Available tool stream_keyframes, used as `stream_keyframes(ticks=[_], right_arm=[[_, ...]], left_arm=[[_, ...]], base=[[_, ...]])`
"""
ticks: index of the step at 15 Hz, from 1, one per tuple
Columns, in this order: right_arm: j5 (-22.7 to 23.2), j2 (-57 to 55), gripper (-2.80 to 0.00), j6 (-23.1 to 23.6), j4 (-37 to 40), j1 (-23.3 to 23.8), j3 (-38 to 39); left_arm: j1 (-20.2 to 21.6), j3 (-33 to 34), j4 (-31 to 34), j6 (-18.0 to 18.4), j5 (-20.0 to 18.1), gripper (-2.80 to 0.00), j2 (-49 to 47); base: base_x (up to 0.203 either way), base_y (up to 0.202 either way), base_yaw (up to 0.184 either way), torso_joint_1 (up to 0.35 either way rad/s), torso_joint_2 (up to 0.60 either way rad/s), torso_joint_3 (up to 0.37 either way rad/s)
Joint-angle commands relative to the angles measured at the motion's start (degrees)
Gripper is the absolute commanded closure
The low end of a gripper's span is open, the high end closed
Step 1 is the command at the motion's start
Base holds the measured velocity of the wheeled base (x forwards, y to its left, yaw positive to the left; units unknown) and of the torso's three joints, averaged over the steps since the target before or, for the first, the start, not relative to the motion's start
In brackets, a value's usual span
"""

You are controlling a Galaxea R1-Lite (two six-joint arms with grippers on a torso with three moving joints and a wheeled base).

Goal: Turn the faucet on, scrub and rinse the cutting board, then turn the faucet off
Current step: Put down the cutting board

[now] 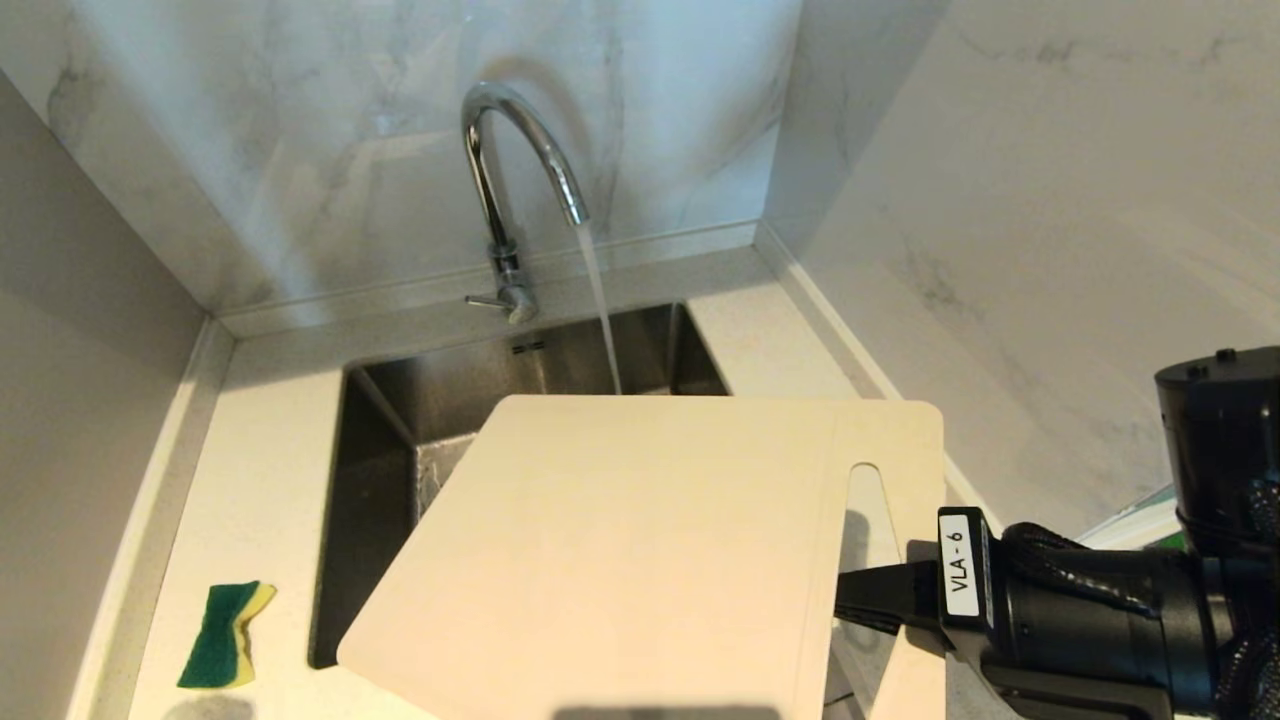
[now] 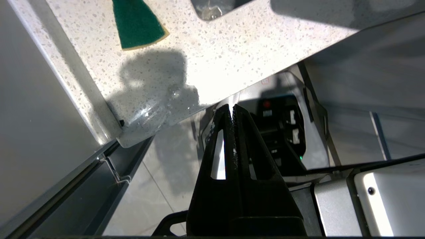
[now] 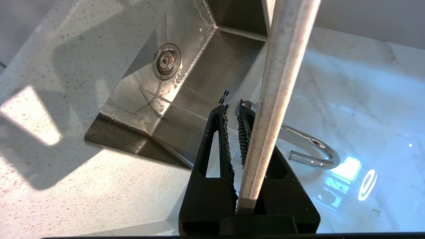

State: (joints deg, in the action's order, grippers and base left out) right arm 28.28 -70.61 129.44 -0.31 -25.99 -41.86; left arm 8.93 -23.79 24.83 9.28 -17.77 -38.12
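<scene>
Water runs in a thin stream from the tall chrome gooseneck faucet [image 1: 505,190] at the back of the speckled pale stone desk [image 1: 260,480], falling behind the far edge of the large pale cream plastic cutting board [image 1: 620,540] into the rectangular stainless steel sink [image 1: 400,420]. The board is held above the front half of the sink, its handle slot toward the robot's right.

The right tool [image 1: 860,597] comes in from the right side of the head view and is clamped on the board beside that slot — in the right wrist view the board's thin edge [image 3: 272,99] runs up between the black fingers [image 3: 215,142], seated deep at their base, with the sink drain and the faucet's curved spout [image 3: 312,149] beyond.

The left tool [image 2: 232,111] is out of the head view; its own camera shows its fingers pressed together on nothing, hanging just off the desk's front edge — below the green and yellow scrubbing sponge [image 1: 225,635] that lies on the desk left of the sink.
</scene>
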Motion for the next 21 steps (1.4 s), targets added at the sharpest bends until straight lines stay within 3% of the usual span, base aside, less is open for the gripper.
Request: stream_keyframes(ticks=[1,2,4,6,8,11,15,18,21], right_arm=[[0.1,1.5,0.0,0.7,0.0,0.0,1.3],[0.1,1.6,0.0,0.7,0.0,0.0,1.6],[0.1,1.8,0.0,0.7,-0.1,0.0,1.9],[0.1,2.5,0.0,0.6,0.0,0.1,2.4],[0.0,3.0,0.0,0.6,0.0,0.1,3.1],[0.0,3.0,0.0,0.6,0.0,0.1,3.0],[-0.1,3.1,0.0,0.1,-0.1,0.1,3.2],[-1.1,3.6,0.0,-0.8,-0.1,0.1,3.6],[-1.6,4.3,0.0,-2.4,-0.1,0.1,4.0]], left_arm=[[0.0,2.9,0.1,-0.4,-0.1,0.0,9.9],[-0.6,5.2,0.1,-0.5,-0.1,0.0,11.8],[-6.8,6.7,-0.2,-1.7,-0.4,0.0,11.4],[-11.7,7.4,-0.2,-5.1,0.2,0.0,12.7],[-11.7,9.3,-0.3,-6.1,2.7,0.0,18.8],[-10.3,12.1,-3.2,-7.0,9.4,0.0,28.0],[-8.8,16.7,-8.9,-2.1,19.1,0.0,38.3],[-8.8,18.5,-12.2,-4.0,18.6,0.0,38.2],[-8.8,22.8,-22.3,-4.6,17.7,0.0,38.2]], base=[[0.0,0.0,0.0,0.0,0.0,0.0],[0.0,0.0,0.0,0.0,0.0,0.0],[0.0,0.0,0.0,0.0,0.0,0.0],[0.0,0.0,0.0,0.0,0.0,0.0],[0.0,0.0,0.0,0.0,0.0,0.0],[0.0,0.0,0.0,0.0,0.0,0.0],[0.0,0.0,0.0,0.0,0.0,0.0],[0.0,0.0,0.0,0.0,0.0,0.0],[0.0,0.0,0.0,0.0,0.0,0.0]])
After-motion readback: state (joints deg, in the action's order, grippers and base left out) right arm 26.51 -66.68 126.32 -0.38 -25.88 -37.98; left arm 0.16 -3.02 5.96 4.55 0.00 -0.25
